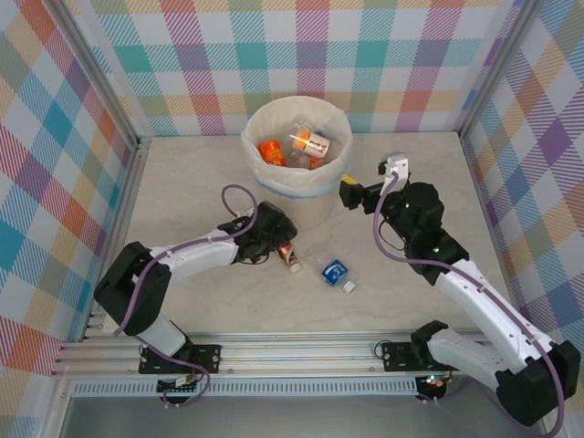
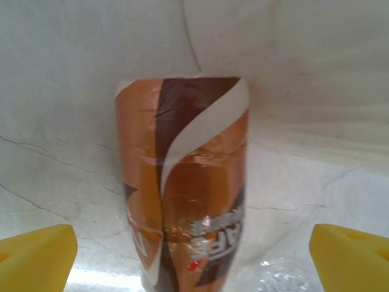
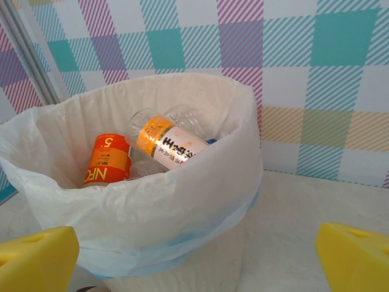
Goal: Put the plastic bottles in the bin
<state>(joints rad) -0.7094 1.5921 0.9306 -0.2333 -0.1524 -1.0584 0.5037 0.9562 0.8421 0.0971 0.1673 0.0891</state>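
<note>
Seemingly three bottles (image 3: 167, 145) sit in one bin (image 3: 182, 207), two outside.

Left arm stretched low toward centre, left gripper (image 1: 278, 248) angled down with jaws spread wide; right arm raised, elbow bent, right gripper (image 1: 350, 193) pointing left, jaws wide apart.

The top external camera looks steeply down from above and behind the arm bases (image 1: 178, 356) at the bottom edge, taking in the whole table (image 1: 182, 182). The left wrist camera sits very close to a brown-labelled bottle (image 2: 182, 182), facing steeply down onto the tabletop; the pale surface at upper right is probably the bin's side. The right wrist camera faces the bin (image 3: 152, 213) from near, slightly above its rim, sharing its inside with the overhead view.
</note>
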